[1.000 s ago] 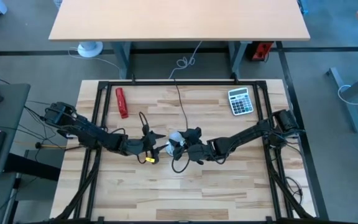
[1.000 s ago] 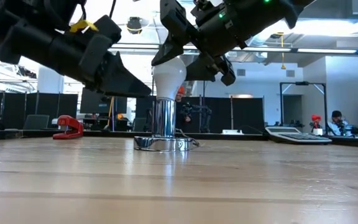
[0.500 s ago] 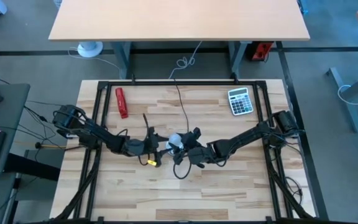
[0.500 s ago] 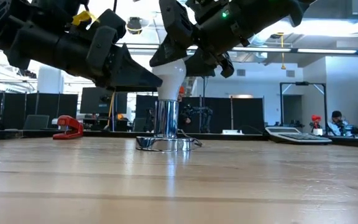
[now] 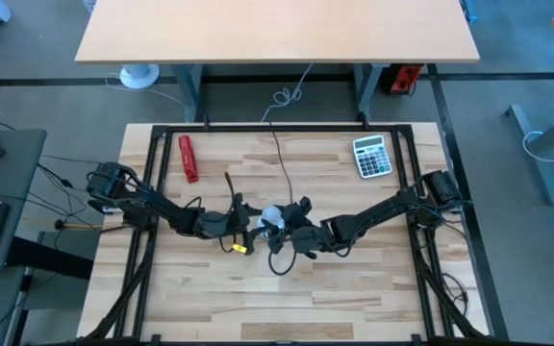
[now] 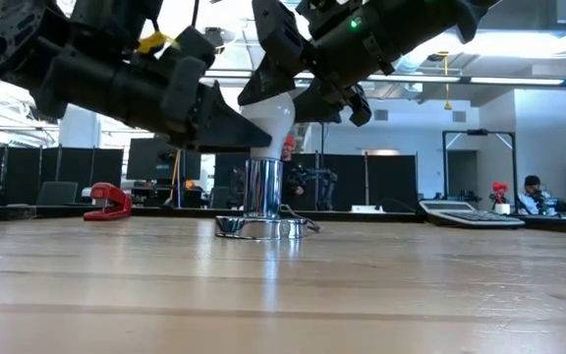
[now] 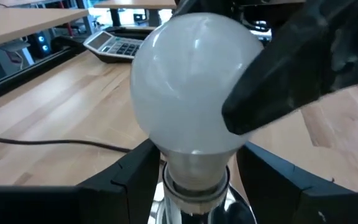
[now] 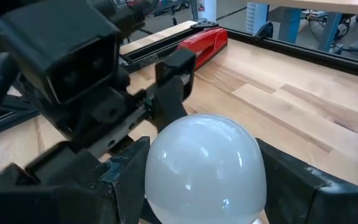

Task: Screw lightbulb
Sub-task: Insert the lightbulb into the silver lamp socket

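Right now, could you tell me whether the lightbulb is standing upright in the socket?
Upright: the lightbulb stands straight on the metal socket. How far it is screwed in, cannot tell.

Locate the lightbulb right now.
High view: table centre, the lightbulb sits upright in the metal socket, between the left end effector and right end effector.

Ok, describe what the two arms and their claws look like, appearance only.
Both arms are dark, nearly black, jointed and slim, with thin black cables along them. The left claw has a small yellow tag near its wrist and blunt, wedge-shaped black fingers. The right claw has the same angular black fingers; a green light glows on its housing in the low view.
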